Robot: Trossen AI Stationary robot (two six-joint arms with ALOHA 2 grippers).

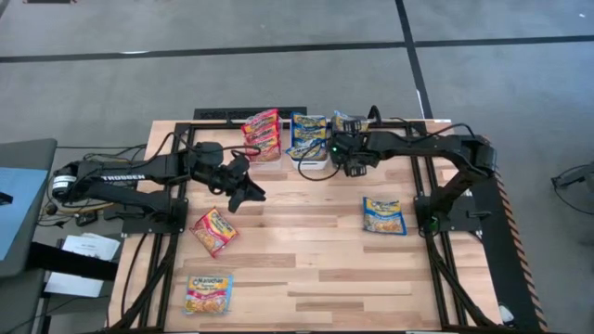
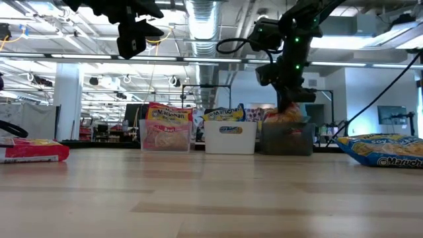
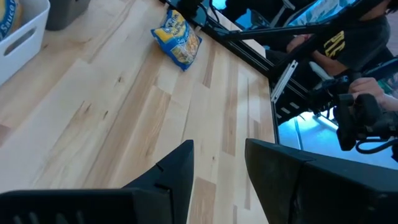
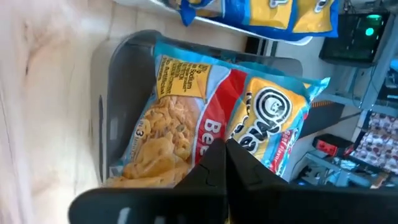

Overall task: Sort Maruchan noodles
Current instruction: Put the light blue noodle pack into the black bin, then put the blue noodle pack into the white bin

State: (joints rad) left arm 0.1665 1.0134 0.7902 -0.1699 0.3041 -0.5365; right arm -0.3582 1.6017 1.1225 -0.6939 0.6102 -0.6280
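My right gripper is at the dark grey bin on the table's far edge, shut on a light-blue and red Maruchan noodle packet that sits partly inside that bin. My left gripper hovers open above the table's left middle with nothing between its fingers. A clear bin holds red packets and a white bin holds blue ones. Loose packets lie flat on the table: a pink-orange one, another at near left, and a blue one. My right gripper pinches the packet's upper edge between its two shut fingers, slanting down from above and from the table's right side. The packet's lower part is inside the dark grey bin and its upper part stands above the rim.
The three bins stand in a row along the far edge, close together. Black frame rails run along the table's left and right sides. The table's wooden middle and near part is bare between the loose packets.
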